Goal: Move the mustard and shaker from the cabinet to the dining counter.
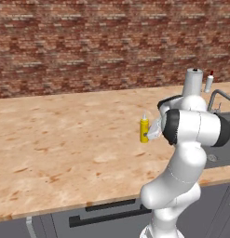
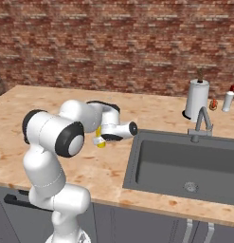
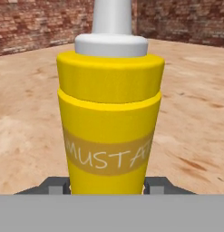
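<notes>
The mustard [image 3: 109, 118] is a yellow squeeze bottle with a pale nozzle and stands upright between my fingertips [image 3: 156, 185]. My gripper [image 3: 106, 186] is shut on its lower body. From the left base view the mustard [image 1: 144, 129] is over the middle of the light-wood dining counter [image 1: 65, 130], with my gripper [image 1: 152, 132] on its right side. I cannot tell whether its base touches the wood. In the right base view only yellow slivers of the mustard [image 2: 101, 142] show above and beneath my hand [image 2: 111, 133]. The shaker and the cabinet are out of view.
A sunken grey sink [image 2: 184, 161] with a faucet [image 2: 202, 122] lies right of the bottle. Behind it stand a tall white paper towel roll [image 2: 197, 99] and a white bottle with a red tip [image 2: 228, 100]. A brick wall [image 1: 88, 42] backs the counter. Grey drawers [image 1: 111, 211] run below its front edge.
</notes>
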Available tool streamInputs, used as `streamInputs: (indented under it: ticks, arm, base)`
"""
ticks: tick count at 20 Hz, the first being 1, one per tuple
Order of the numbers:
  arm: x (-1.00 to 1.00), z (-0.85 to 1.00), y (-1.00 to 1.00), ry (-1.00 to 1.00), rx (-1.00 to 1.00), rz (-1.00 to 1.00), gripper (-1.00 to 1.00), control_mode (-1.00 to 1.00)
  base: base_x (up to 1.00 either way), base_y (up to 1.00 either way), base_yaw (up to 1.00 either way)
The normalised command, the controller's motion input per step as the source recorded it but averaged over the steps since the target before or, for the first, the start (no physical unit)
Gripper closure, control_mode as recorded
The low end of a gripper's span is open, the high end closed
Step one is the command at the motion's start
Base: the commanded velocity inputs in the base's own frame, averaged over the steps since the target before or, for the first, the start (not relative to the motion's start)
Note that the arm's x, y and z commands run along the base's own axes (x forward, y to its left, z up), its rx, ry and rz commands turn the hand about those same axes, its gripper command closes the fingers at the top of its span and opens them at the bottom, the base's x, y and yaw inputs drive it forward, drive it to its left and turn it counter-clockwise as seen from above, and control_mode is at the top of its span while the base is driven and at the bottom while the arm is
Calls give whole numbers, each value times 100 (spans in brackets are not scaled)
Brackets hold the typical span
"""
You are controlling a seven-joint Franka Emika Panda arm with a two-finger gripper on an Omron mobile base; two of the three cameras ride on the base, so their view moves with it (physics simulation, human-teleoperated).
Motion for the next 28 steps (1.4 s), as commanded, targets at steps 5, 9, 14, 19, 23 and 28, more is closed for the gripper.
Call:
streamInputs:
  ticks: [5,9,14,19,23,28]
  arm:
    - [0,-15,0,0,0,0,100,-100]
    - [0,-20,0,0,0,0,100,-100]
    - [0,-18,0,0,0,0,100,-100]
    - [0,-17,0,0,0,0,100,-100]
    - [0,-17,0,0,0,0,100,-100]
    - [0,-2,0,0,0,0,-100,-100]
  base:
    - [0,0,0]
    - [0,0,0]
    - [0,0,0]
    - [0,0,0]
    - [0,0,0]
    - [0,0,0]
